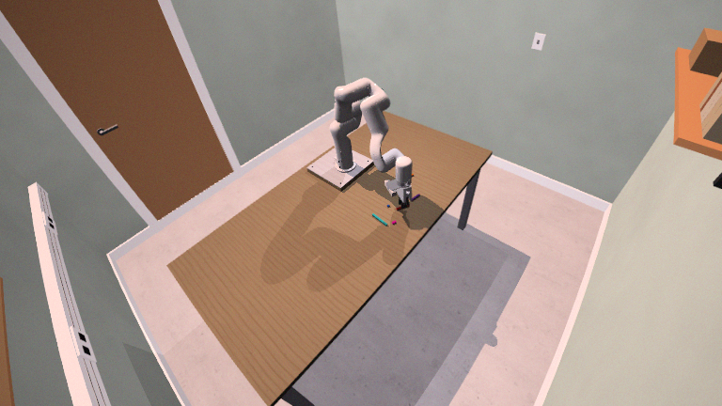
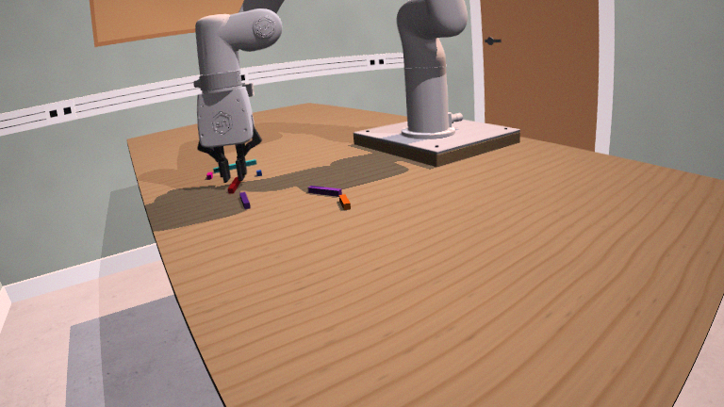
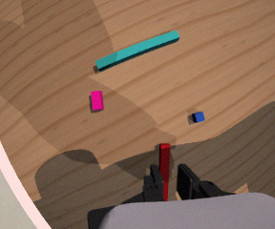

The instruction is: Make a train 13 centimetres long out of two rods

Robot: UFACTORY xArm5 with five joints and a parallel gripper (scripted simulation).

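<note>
Currently, the red rod [image 1: 399, 209] [image 2: 234, 185] [image 3: 164, 159], slender and square-edged, lies on the tabletop [image 1: 239, 273] [image 2: 427, 274] [image 3: 133, 19] below the gripper [image 1: 403, 205] [image 2: 233, 177] [image 3: 166, 176] (partly open, holding nothing). Its long axis runs nearly upright in the wrist view, angled to the nearer purple rod [image 2: 244, 200].

On the counter [image 1: 239, 273] [image 2: 427, 274] [image 3: 233, 67], a turquoise rod [image 1: 379, 219] [image 2: 235, 166] [image 3: 137, 51] is seen slanted at the far side. Nearer, a magenta rod [image 1: 394, 222] [image 2: 209, 175] [image 3: 96, 100] is placed left and a blue one [image 1: 388, 206] [image 2: 258, 172] [image 3: 199, 116] right, well apart. A red rod [image 1: 399, 209] [image 2: 234, 186] [image 3: 164, 157] is partly hidden by the end effector [image 1: 402, 205] [image 2: 233, 178] [image 3: 166, 176], whose fingers are parted.
</note>
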